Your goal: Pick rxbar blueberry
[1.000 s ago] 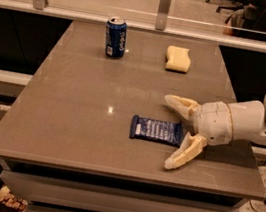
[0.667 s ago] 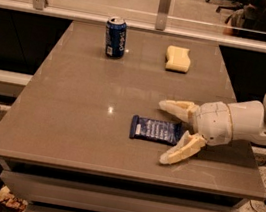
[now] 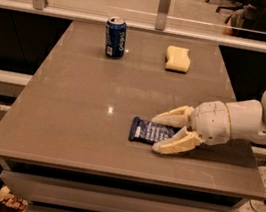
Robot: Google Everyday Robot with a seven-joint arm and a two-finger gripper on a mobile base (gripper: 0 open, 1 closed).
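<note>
Right of centre in the frame, the gripper lay low over the brown table, its arm reaching in from the right edge. Its two pale fingers were spread, one along each long side of the rxbar blueberry, which lay flat just below the middle of the frame. Whether they touched the wrapper I could not tell. Toward the upper left stood a blue soda can, and a yellow sponge lay to its right.

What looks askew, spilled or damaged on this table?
Nothing stands out. The can stands upright, the sponge lies flat, and the bar lies flat on the table, with the open gripper straddling one end. No spill shows.
</note>
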